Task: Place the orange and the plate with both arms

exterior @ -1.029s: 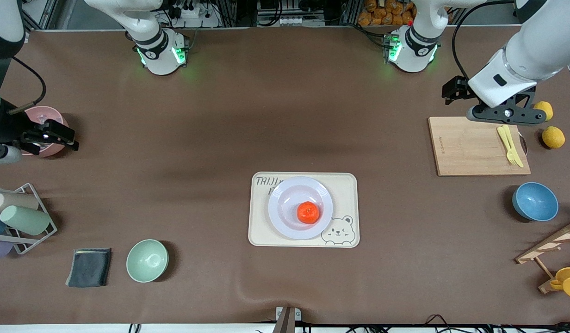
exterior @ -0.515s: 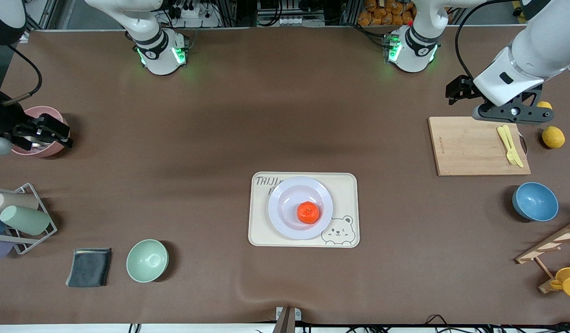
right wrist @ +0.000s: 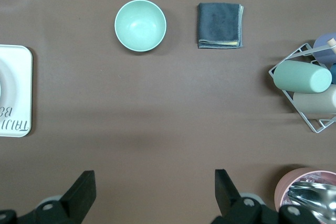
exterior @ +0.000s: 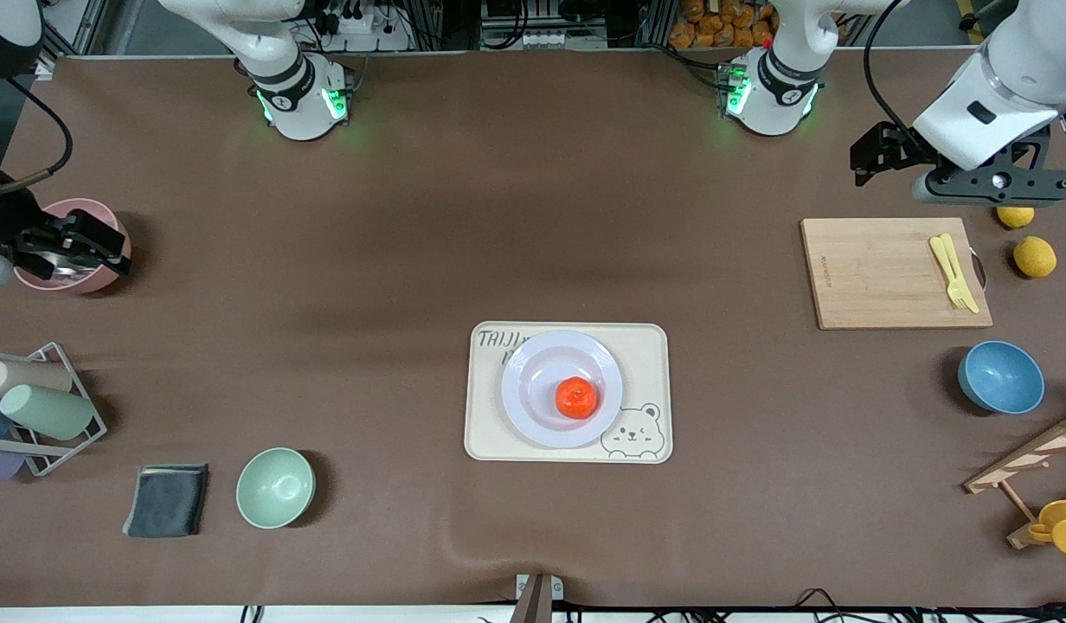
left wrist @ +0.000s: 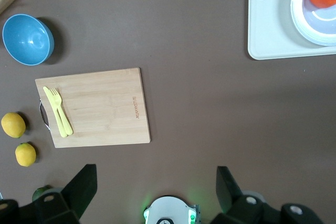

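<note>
Front view: the orange (exterior: 576, 397) sits on the plate (exterior: 533, 415) on the tray (exterior: 650, 346) at mid-table — well apart from both empty, wide-open grippers, left (exterior: 990, 184) over the board's far edge, right (exterior: 81, 245) over the pink bowl (exterior: 109, 221).

The left arm's black two-finger gripper (exterior: 992, 186), its fingers spread wide and empty, has risen and drawn back toward its own end of the table, moving off the pale wooden cutting board (exterior: 888, 272) and uncovering more of it. The right arm's black two-finger gripper (exterior: 66, 247), also spread and empty, has stayed over the round pink bowl (exterior: 83, 216).
</note>
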`<move>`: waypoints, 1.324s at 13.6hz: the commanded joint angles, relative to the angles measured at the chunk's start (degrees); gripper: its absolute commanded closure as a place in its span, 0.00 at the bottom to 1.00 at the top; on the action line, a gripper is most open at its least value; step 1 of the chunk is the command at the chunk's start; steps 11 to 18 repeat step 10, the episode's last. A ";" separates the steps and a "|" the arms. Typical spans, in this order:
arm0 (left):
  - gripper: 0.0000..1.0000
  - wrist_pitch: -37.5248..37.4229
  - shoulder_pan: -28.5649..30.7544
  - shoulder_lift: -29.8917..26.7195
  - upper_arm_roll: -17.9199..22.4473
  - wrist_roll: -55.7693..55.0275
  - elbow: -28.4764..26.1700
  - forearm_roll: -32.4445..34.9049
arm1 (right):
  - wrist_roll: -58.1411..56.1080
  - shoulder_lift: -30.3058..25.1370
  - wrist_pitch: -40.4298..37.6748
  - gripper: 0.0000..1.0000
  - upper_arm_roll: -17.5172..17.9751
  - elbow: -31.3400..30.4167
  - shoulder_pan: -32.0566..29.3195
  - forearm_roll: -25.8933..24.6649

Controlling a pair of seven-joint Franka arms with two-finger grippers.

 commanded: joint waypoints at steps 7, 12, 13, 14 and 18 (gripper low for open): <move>0.00 -1.02 -1.30 -0.29 2.74 -0.22 2.50 0.73 | 0.85 -0.81 0.07 0.00 1.16 -0.48 -1.63 -1.03; 0.00 -1.02 -1.30 -0.12 2.56 -0.48 2.50 1.00 | 0.94 -0.81 -0.02 0.00 1.07 -0.48 -1.71 -1.12; 0.00 -1.02 -1.30 -0.12 2.56 -0.48 2.50 1.00 | 0.94 -0.81 -0.02 0.00 1.07 -0.48 -1.71 -1.12; 0.00 -1.02 -1.30 -0.12 2.56 -0.48 2.50 1.00 | 0.94 -0.81 -0.02 0.00 1.07 -0.48 -1.71 -1.12; 0.00 -1.02 -1.30 -0.12 2.56 -0.48 2.50 1.00 | 0.94 -0.81 -0.02 0.00 1.07 -0.48 -1.71 -1.12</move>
